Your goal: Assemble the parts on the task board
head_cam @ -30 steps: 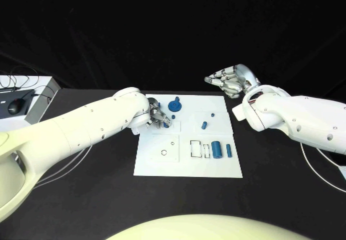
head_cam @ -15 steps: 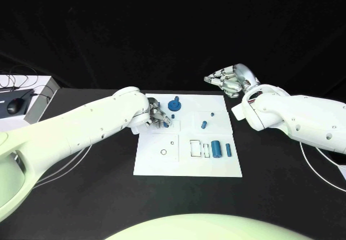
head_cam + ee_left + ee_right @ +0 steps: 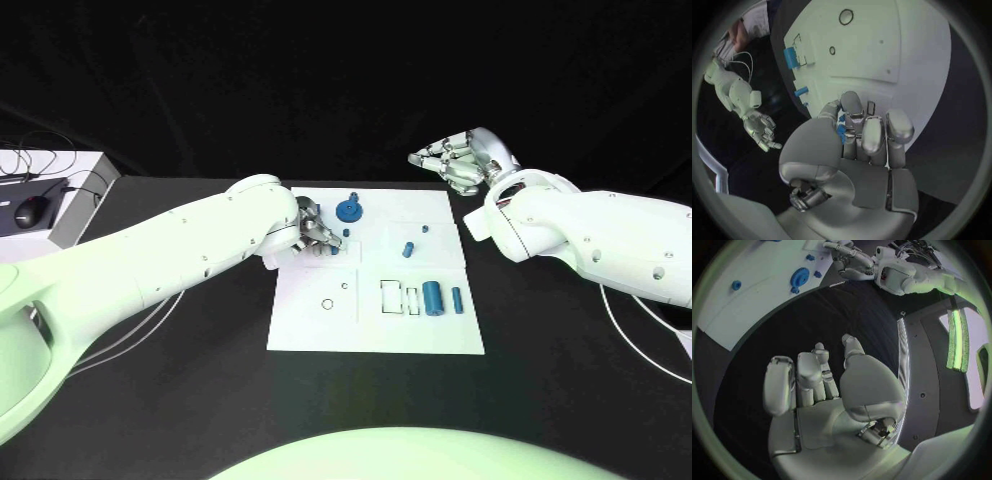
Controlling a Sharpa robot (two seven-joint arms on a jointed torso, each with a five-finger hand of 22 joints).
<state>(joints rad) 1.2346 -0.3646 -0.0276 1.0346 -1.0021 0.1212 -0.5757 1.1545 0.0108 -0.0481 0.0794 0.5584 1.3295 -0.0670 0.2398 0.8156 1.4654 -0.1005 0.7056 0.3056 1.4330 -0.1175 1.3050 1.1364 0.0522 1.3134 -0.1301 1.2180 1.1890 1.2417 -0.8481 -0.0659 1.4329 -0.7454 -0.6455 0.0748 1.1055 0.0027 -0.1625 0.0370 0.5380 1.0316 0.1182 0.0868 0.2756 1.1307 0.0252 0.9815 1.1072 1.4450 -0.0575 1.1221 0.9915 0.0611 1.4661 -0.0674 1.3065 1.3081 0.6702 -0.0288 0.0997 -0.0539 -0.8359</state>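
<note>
Pinching a small blue part (image 3: pixel 841 131) between thumb and fingers, the left hand (image 3: pixel 319 236) remains over the task board's (image 3: pixel 378 337) upper-left section, unchanged from earlier. Beyond the board's upper-right corner, the right hand (image 3: pixel 464 160) stays raised, empty, fingers curled, above bare counter (image 3: pixel 577 380).

Left hand (image 3: pixel 315 237) sits low over the board's (image 3: pixel 375 340) far left corner, fingers (image 3: pixel 332 240) curled beside a small blue part (image 3: pixel 348 235). Blue gear (image 3: pixel 351 210) stands just beyond it. Right hand (image 3: pixel 464 160) hangs past the board's far right corner, fingers curled, off the surface (image 3: pixel 188 390).
</note>
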